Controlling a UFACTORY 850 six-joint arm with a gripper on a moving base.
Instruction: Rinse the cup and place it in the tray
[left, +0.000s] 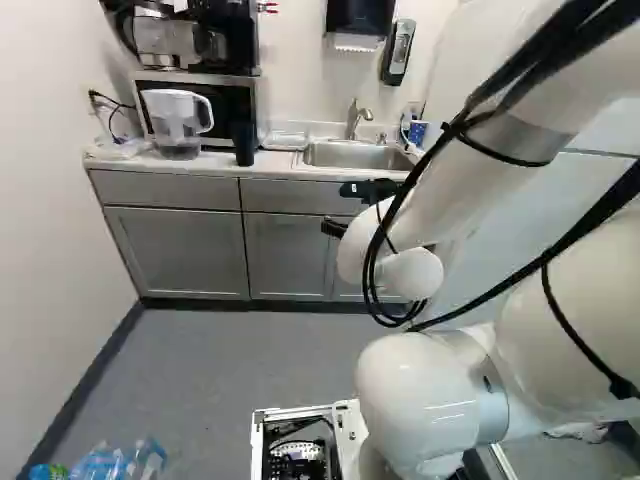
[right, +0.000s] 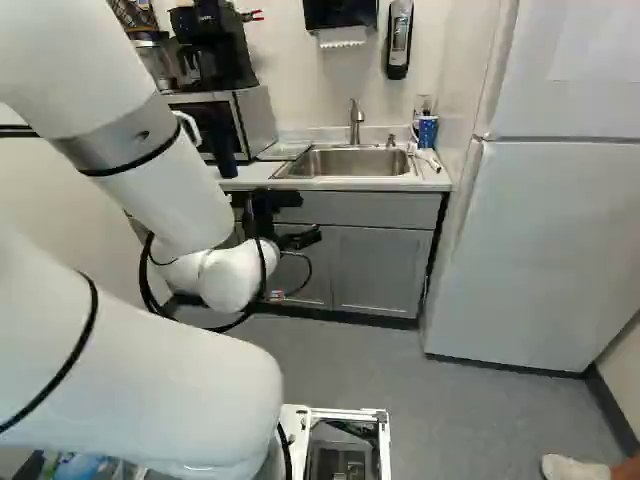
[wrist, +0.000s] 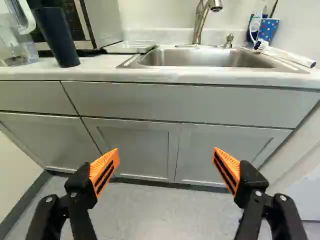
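Gripper (wrist: 165, 152) nearest lens: fingers wide apart, nothing between them. Aimed at cabinet fronts (wrist: 170, 102), short of counter (wrist: 95, 66). Dark cup (wrist: 56, 36) upright on counter, between pitcher (wrist: 17, 45) and flat tray (wrist: 129, 47); sink (wrist: 200, 59) on tray's far side from cup. Judged step: approach for pickup; rinse and placing both ahead. Next: raise gripper clear of counter edge, line up with cup, straddle, close.
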